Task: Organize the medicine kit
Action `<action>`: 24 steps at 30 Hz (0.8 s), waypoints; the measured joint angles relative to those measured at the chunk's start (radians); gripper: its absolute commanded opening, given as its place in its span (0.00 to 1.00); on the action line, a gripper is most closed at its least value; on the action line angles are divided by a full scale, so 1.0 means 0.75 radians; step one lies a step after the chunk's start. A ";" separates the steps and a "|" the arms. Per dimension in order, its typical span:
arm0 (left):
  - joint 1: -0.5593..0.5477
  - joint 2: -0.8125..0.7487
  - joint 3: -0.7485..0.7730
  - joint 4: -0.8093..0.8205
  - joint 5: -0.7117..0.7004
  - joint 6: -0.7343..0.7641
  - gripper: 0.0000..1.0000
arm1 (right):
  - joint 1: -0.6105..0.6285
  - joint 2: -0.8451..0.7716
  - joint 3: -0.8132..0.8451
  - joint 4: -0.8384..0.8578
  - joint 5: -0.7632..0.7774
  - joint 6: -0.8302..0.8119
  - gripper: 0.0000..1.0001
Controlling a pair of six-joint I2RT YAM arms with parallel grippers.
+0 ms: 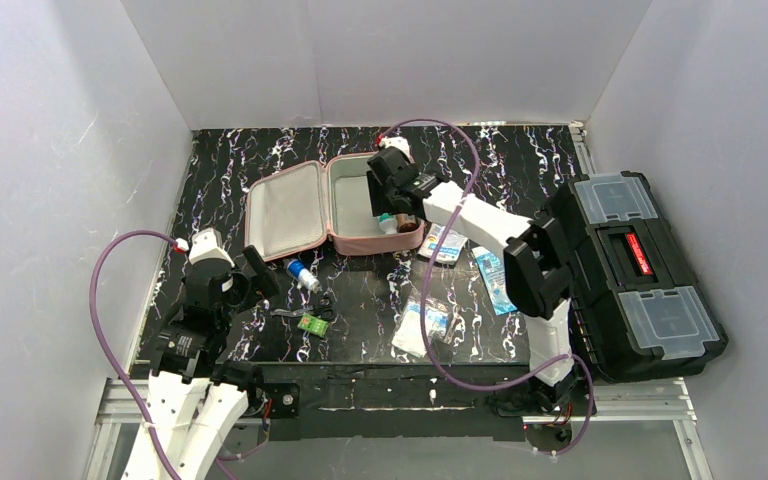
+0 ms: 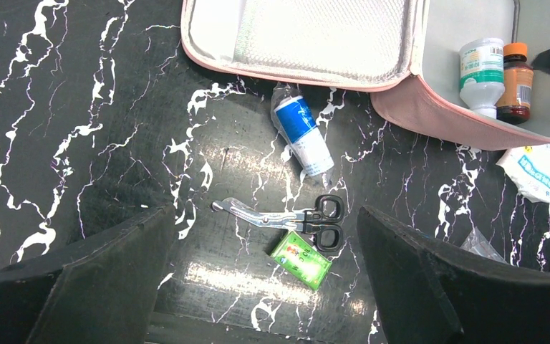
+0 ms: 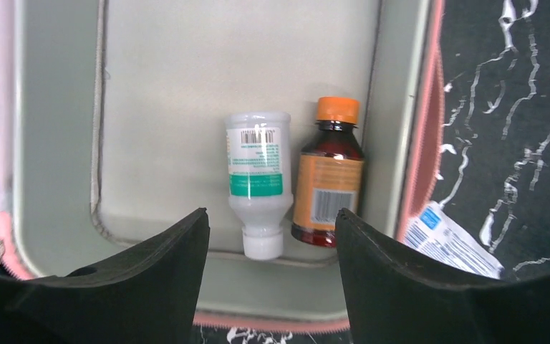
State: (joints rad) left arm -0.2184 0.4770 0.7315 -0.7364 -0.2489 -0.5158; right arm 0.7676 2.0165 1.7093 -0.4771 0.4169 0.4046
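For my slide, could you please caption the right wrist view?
Open right gripper over white bottle and amber bottle inside the medicine kit.

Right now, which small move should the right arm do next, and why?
Probably lift the right gripper out of the pink medicine kit: its jaws are open and empty, and the white bottle and orange-capped brown bottle already lie inside.

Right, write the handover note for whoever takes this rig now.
Left gripper: jaws open, empty, above the scissors and green box.
Right gripper: jaws open, empty, over the open case.
Done: white bottle and brown bottle lie side by side in the case.
To do: blue-white roll, scissors, green box and packets are outside the case.
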 measured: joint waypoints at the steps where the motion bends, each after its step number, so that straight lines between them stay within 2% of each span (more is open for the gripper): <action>1: 0.000 0.000 0.000 0.000 0.002 0.001 0.99 | 0.001 -0.032 -0.018 0.008 0.000 -0.007 0.72; 8: 0.000 0.016 0.000 0.000 0.004 0.002 1.00 | 0.021 -0.228 -0.166 0.041 -0.105 -0.074 0.75; 24: 0.000 0.124 0.000 -0.001 0.108 0.039 1.00 | 0.068 -0.804 -0.801 0.083 -0.347 -0.102 0.81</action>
State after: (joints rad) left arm -0.2184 0.5703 0.7315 -0.7372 -0.1676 -0.4866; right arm 0.8188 1.4135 1.1086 -0.4145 0.1567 0.3282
